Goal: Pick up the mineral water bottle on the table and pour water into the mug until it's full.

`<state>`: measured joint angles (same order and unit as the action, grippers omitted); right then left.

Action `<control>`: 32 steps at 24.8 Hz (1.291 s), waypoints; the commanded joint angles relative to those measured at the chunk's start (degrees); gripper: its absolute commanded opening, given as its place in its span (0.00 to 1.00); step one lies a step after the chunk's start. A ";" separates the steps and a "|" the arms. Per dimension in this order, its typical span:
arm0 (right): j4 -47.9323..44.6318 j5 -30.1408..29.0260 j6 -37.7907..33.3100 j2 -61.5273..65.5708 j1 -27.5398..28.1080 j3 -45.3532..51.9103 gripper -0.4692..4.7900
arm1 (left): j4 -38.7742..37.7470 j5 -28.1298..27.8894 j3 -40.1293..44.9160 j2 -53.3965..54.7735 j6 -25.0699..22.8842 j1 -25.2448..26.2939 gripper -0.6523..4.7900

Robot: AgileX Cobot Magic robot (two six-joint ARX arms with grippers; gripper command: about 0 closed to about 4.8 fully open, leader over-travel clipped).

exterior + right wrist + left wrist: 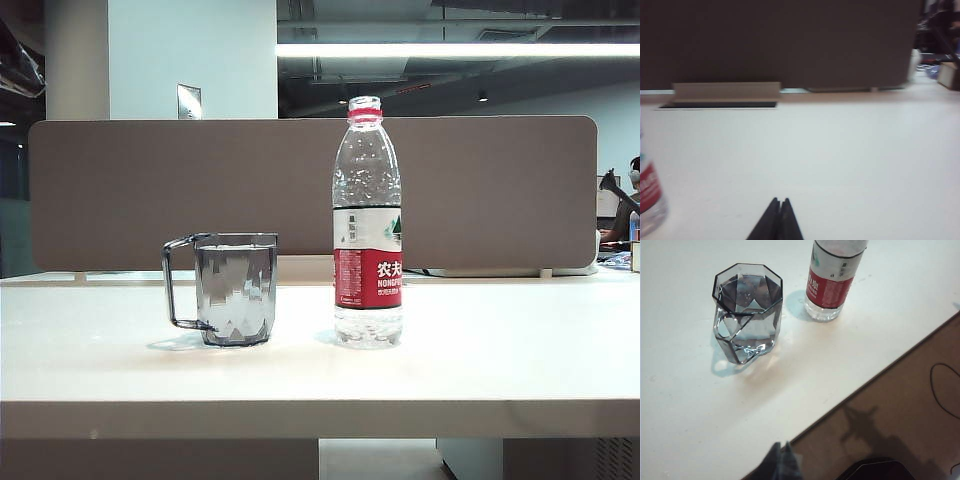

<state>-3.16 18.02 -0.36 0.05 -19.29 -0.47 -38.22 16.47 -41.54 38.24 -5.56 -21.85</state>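
The mineral water bottle [367, 225] stands upright on the table [480, 350], uncapped, with its red-and-white label facing me; it also shows in the left wrist view [832, 277] and at the edge of the right wrist view [649, 197]. Just left of it stands the smoky-grey mug [232, 288] [747, 312], handle pointing left, with water in it. My left gripper [781, 446] hovers shut over the table's near edge, well short of the mug. My right gripper [780, 201] is shut and empty, low over the table beside the bottle. Only my left gripper shows in the exterior view.
A grey-brown divider panel [310, 190] runs along the table's far side. A dark cable [945, 390] lies on the brown floor [900, 415] beyond the table edge. A person and clutter [625, 215] sit at the far right.
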 commanded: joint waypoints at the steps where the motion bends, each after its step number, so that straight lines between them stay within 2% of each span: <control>1: -0.17 0.04 -0.04 -0.07 1.73 0.39 0.08 | 0.63 0.26 -0.22 -0.04 0.00 0.00 0.11; 16: 0.79 0.02 -0.04 -0.04 3.17 0.42 0.08 | 0.61 0.26 -0.22 -0.04 0.00 0.00 0.11; 22: 8.96 -0.94 -0.02 -0.04 2.89 0.44 0.08 | 0.61 0.28 -0.22 -0.09 0.00 0.00 0.11; 24: 12.00 -3.21 -0.04 -0.04 2.82 0.42 0.08 | 0.61 0.28 -0.22 -0.11 0.00 0.00 0.11; 29: 12.59 -8.70 -0.04 -0.04 2.82 0.44 0.08 | 0.59 0.28 -0.22 -0.11 0.00 0.00 0.11; 32: 13.42 -14.93 -0.04 -0.04 2.89 0.42 0.08 | 0.61 0.26 -0.22 -0.11 0.00 0.00 0.11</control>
<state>10.35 6.22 -0.40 0.08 -16.38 -0.47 -38.22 16.49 -41.54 38.24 -5.56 -21.85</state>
